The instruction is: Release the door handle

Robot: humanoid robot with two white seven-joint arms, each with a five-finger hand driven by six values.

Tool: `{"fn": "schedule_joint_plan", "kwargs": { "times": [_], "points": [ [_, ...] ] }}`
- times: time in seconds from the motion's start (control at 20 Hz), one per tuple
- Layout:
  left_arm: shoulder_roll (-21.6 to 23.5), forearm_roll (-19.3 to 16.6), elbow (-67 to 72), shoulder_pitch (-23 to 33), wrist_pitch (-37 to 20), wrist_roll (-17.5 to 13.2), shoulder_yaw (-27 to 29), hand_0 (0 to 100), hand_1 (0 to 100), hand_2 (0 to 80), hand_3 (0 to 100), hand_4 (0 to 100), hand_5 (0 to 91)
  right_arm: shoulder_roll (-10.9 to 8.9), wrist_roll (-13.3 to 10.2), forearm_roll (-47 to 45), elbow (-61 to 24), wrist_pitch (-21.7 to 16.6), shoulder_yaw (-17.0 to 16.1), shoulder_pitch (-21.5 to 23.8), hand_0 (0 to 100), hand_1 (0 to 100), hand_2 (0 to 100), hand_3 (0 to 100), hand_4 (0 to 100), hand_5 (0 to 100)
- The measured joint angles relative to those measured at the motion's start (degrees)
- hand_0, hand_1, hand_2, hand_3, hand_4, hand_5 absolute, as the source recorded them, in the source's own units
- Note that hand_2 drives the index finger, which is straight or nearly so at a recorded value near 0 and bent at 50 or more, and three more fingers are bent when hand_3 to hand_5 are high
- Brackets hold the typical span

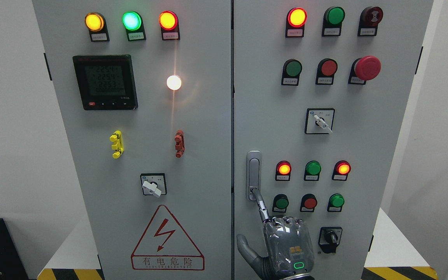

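Right hand (286, 245): my only hand in view, rising from the bottom edge, right of the middle, just below the door handle. It is seen from the back. One finger (261, 204) is stretched up and to the left; the thumb sticks out to the left; the other fingers look curled at the knuckles. Nothing is gripped.
Contact: the stretched fingertip touches the lower end of the door handle (253, 175), at what looks like its lock button. I cannot tell whether it is pressing or only resting.
Door handle: a slim, upright silver handle lying flush in its recess, near the left edge of the right cabinet door (387, 155).
Right of the handle: a row of red, green and red lamps, with smaller buttons beneath and a black rotary switch (330, 237) lower still, just right of my hand.
Above the handle: a white-levered selector switch, more buttons, a red emergency stop (367, 68).
Left of the handle: the centre seam, then the left door with a meter and a lightning warning triangle (167, 239).
Left hand: out of sight.
Step in hand: I judge this to be a press or rest at the lock button, one fingertip on the handle.
Next move: draw the finger straight back and down off the handle, keeping clear of the buttons to its right.
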Motion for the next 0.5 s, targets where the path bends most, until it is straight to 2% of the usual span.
{"fn": "schedule_joint_plan", "kwargs": {
  "times": [0.5],
  "points": [
    [0.0, 0.0, 0.0, 0.0, 0.0, 0.0, 0.0, 12, 56, 0.0, 0, 0, 0.0, 0.09, 0.0, 0.0, 1.4, 0.1, 0.0, 0.0, 35, 25, 8, 100, 100, 100]
  ]
}}
